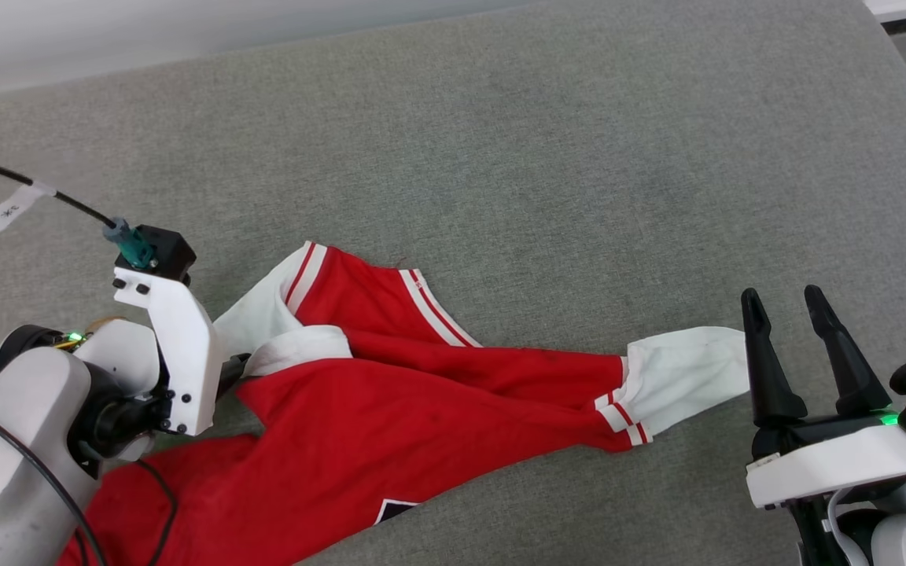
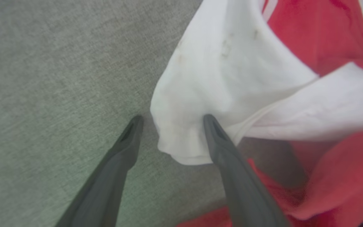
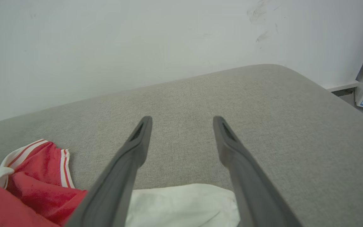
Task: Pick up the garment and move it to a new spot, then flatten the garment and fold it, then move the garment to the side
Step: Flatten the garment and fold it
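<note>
Left gripper (image 2: 172,117) spread wide, one finger touching the red jersey's (image 1: 390,417) white sleeve. Right gripper (image 1: 782,293) gapes too, by the other sleeve.

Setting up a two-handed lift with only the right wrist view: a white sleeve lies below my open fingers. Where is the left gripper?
Observer: The left gripper is open at the other white sleeve, a bunched fold between its fingers.
Operator: Is the jersey flat?
Observer: No; the head view shows it twisted and crumpled on the grey fabric surface.
Operator: Numerals visible?
Observer: A corner of a black, white-edged mark shows at the bottom edge of the head view.
</note>
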